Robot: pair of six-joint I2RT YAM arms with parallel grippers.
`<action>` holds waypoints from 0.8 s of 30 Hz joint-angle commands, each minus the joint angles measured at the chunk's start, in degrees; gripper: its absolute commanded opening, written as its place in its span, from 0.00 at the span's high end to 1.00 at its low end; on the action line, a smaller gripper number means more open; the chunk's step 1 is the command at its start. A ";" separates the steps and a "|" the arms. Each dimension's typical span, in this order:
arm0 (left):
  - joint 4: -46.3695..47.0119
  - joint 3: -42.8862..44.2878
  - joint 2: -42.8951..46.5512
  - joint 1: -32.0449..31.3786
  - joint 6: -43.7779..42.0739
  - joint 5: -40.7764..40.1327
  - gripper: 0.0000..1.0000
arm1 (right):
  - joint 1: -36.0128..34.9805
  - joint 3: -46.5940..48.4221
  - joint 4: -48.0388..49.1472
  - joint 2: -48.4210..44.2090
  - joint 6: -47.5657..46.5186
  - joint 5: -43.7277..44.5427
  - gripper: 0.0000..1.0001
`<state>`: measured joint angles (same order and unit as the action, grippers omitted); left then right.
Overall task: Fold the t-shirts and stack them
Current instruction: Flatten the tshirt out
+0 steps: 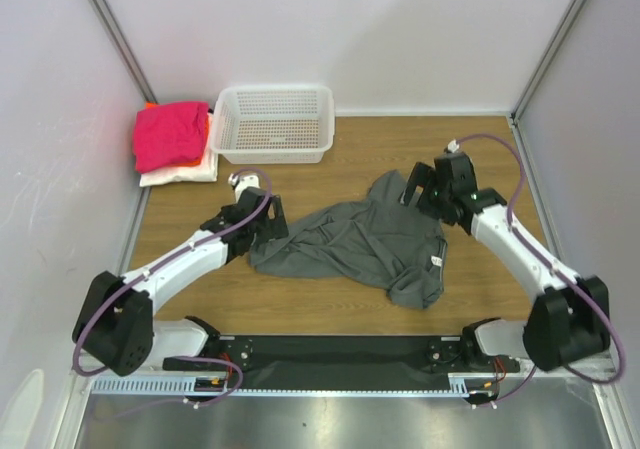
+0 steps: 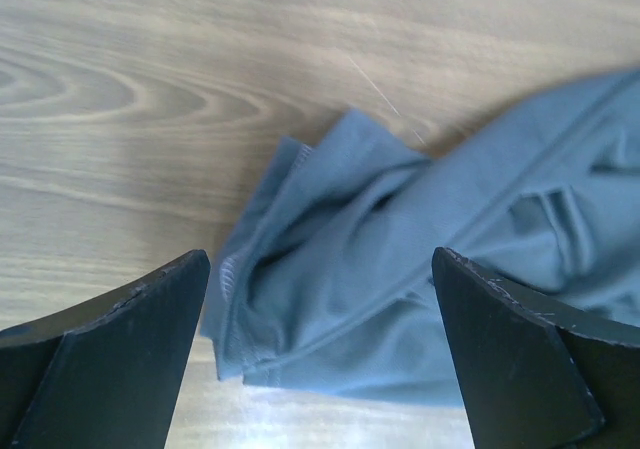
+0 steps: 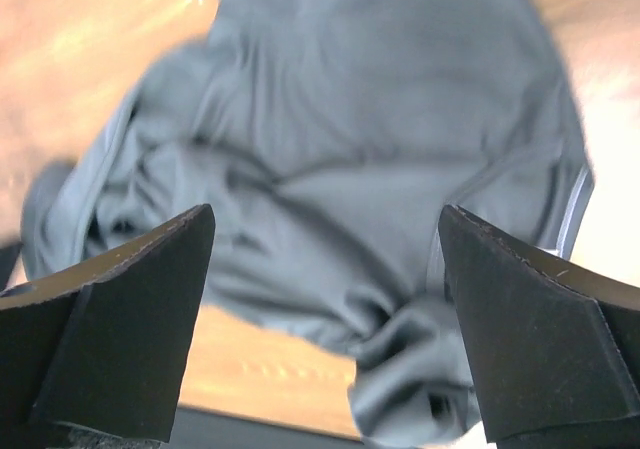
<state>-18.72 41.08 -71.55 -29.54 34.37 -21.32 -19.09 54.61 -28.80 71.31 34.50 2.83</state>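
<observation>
T-shirt [image 1: 360, 244] lies crumpled between left gripper [image 2: 320, 254] and right gripper [image 3: 325, 209], both spread wide, empty.

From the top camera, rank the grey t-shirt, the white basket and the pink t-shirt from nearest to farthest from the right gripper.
Measured from the right gripper:
1. grey t-shirt: at the fingertips, mid-table.
2. white basket: far edge, off to the left.
3. pink t-shirt: far left corner, beyond the basket.
</observation>
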 commanded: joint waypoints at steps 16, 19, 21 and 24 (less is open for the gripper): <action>-18.37 4.27 1.41 2.12 5.61 10.42 0.08 | 3.62 19.65 -3.10 17.72 -1.98 -4.85 0.02; -18.89 4.62 1.41 2.47 7.28 9.20 0.12 | 3.89 22.03 -4.86 19.13 -2.94 -4.85 0.02; -18.81 3.84 1.50 2.82 8.16 8.93 0.16 | 4.41 23.43 -5.48 20.18 -4.00 -5.55 0.02; -16.88 1.47 2.11 2.91 9.40 9.90 0.19 | 4.76 24.58 -7.32 21.15 -5.14 -5.38 0.02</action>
<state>-36.80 44.34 -71.40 -27.33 40.64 -12.08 -14.83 75.96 -33.50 91.59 31.73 -2.26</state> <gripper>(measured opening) 0.819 0.978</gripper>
